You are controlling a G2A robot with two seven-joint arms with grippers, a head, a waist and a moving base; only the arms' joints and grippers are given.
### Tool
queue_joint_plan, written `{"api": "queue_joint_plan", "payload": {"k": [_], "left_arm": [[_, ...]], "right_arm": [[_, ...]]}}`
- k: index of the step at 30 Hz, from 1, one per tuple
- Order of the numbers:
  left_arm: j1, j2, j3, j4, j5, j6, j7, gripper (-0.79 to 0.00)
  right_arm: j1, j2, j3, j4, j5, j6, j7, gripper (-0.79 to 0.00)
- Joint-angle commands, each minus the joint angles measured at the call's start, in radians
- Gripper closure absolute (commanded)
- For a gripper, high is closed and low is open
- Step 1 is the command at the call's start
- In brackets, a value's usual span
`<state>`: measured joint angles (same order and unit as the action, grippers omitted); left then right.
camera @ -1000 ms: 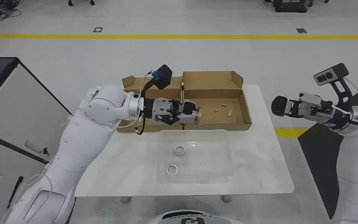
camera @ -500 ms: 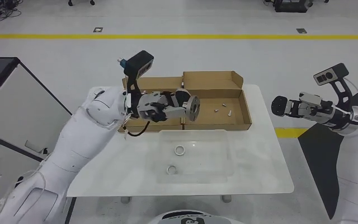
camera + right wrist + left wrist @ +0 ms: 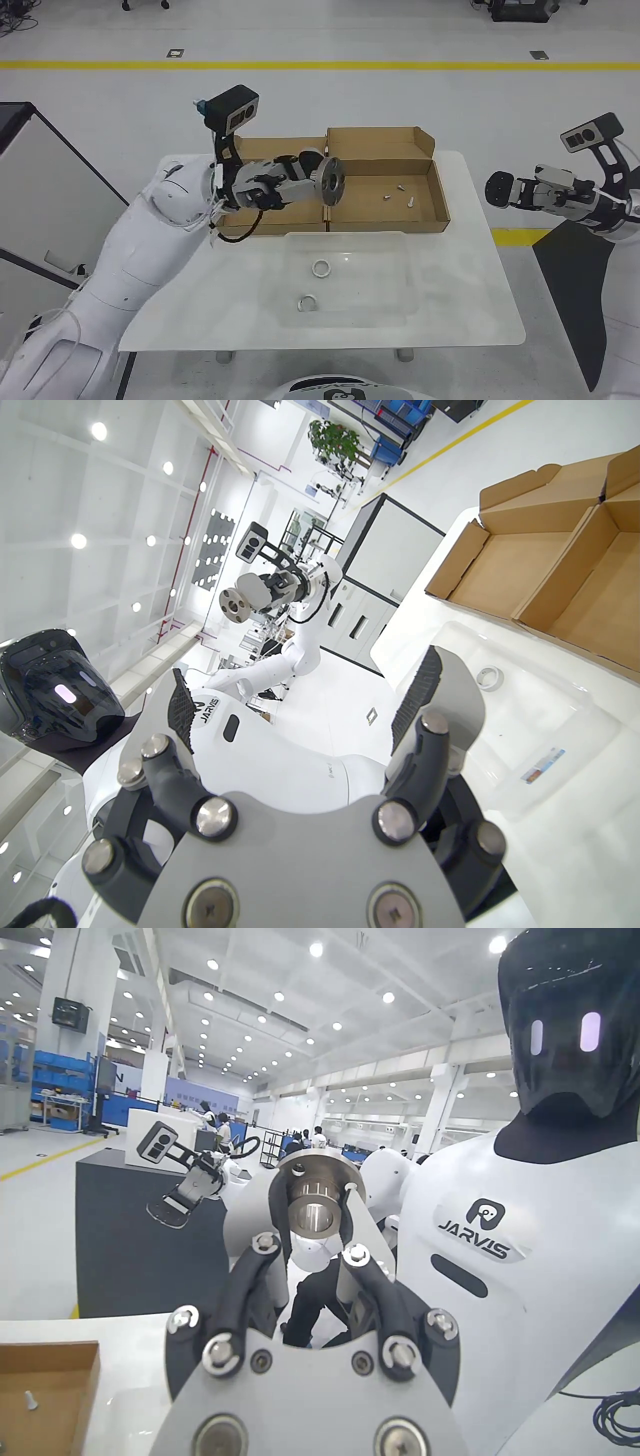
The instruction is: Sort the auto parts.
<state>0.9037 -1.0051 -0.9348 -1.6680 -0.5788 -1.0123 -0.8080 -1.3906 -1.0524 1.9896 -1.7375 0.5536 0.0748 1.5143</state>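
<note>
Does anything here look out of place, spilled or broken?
Nothing looks spilled or damaged. The only odd sight is the flanged metal part, held sideways in the air by the left gripper near the cardboard box. Two rings lie in the clear tray, and small bolts lie in the box.

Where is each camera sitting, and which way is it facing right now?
Top view: above the arms, looking down on the table, cardboard box and clear tray; both arms show.
Left wrist view: behind the left claw, facing back at the robot's torso; the claw grips a flanged metal part.
Right wrist view: behind the open right claw, facing across the table toward the left claw.
Shared: each wrist view shows the other arm's claw farther off.
</note>
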Motion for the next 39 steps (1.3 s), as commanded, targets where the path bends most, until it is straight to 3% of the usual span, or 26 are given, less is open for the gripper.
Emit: {"api": "queue_joint_plan", "payload": {"k": [1,6,9,13,22,29,35,39], "left_arm": [[0.0,0.0,0.0,0.0,0.0,0.0,0.0,0.0],[0.038,-0.009,0.0,-0.053,-0.048,0.0,0.07,0.0],[0.055,-0.02,0.004,-0.105,-0.202,0.0,0.095,0.0],[0.082,-0.038,-0.023,-0.122,-0.39,0.0,0.02,0.0],[0.114,-0.076,-0.045,-0.15,-0.518,0.0,0.0,0.0],[0.116,-0.087,-0.059,-0.1,-0.425,0.023,-0.023,0.0],[0.099,-0.08,-0.092,-0.047,-0.178,0.05,-0.05,0.0],[0.109,-0.081,-0.087,-0.046,-0.174,0.024,-0.024,0.0]], "right_arm": [[0.0,0.0,0.0,0.0,0.0,0.0,0.0,-0.785],[0.0,0.0,0.0,0.0,0.0,0.0,0.0,-0.785],[0.0,0.0,0.0,0.0,0.0,0.0,0.0,-0.785],[0.0,0.0,0.0,0.0,0.0,0.0,0.0,-0.785],[0.0,0.0,0.0,0.0,0.0,0.0,0.0,-0.785],[0.0,0.0,0.0,0.0,0.0,0.0,0.0,-0.785],[0.0,0.0,0.0,0.0,0.0,0.0,0.0,-0.785],[0.0,0.0,0.0,0.0,0.0,0.0,0.0,-0.785]]}}
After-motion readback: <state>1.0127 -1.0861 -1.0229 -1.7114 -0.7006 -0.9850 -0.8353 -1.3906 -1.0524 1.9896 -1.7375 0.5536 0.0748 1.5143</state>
